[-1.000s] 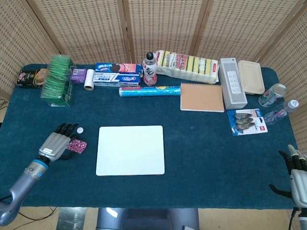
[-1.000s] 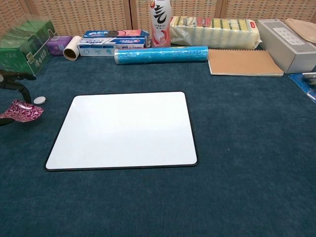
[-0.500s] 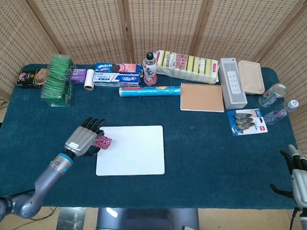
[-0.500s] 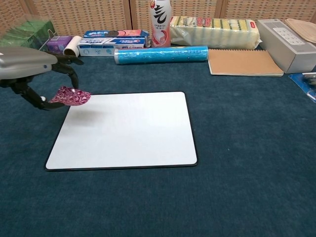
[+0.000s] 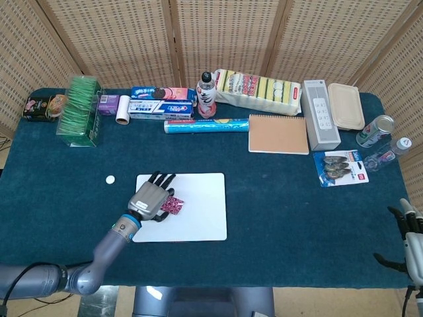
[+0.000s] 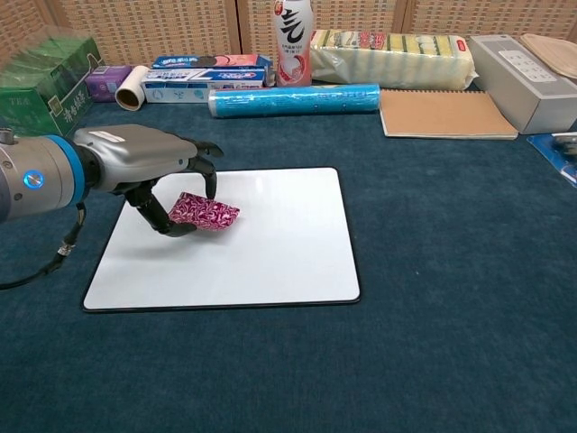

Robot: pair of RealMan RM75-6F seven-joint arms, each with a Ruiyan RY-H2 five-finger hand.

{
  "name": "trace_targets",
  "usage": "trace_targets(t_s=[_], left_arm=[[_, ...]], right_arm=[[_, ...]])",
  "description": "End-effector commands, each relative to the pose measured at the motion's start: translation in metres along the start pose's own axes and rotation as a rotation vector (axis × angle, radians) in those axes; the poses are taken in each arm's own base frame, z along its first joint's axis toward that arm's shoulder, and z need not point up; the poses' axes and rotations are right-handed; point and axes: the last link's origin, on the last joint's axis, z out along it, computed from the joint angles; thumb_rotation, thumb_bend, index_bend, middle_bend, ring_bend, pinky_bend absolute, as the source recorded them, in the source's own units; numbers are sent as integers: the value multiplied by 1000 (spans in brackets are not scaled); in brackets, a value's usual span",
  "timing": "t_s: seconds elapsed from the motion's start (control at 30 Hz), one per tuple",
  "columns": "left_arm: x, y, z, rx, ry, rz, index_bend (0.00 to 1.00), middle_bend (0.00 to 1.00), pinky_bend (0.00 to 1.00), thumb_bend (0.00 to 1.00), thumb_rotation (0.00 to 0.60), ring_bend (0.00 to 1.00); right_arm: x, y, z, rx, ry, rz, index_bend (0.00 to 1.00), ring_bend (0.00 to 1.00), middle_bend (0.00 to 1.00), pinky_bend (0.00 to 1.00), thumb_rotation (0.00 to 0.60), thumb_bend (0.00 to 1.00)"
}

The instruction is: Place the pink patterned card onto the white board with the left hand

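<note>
Matt teal cloth covers the worktop (image 6: 451, 343); the white board (image 6: 270, 244) looks smooth and faintly glossy, the left hand (image 6: 149, 162) grey, satiny metal.

Right hand (image 5: 411, 238) cut by head view's right and bottom edges; finger posture unclear; absent from chest view. Left hand (image 5: 151, 198) covers part of pink patterned card (image 5: 173, 205) in head view. Chest view: card's near end behind fingers (image 6: 171, 224); left forearm cut by left edge. Package print unreadable.
</note>
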Motion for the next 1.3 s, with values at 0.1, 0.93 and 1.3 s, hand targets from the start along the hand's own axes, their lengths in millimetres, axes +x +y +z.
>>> trace_targets(t_s=[0.1, 0.93, 1.3], left_arm=[[1, 7, 1, 22, -14, 12, 10, 0, 0, 223, 600, 0], [-8, -147, -19, 309, -33, -144, 0, 0, 0, 188, 600, 0], [-28, -166, -12, 330, -41, -158, 15, 0, 0, 200, 600, 0]], right_arm=[[1, 0, 0, 3, -3, 0, 106, 0, 0, 0, 600, 10], [-5, -4, 0, 8, -28, -16, 106, 0, 0, 0, 600, 11], [-9, -6, 2, 3, -38, -20, 106, 0, 0, 0, 600, 11]])
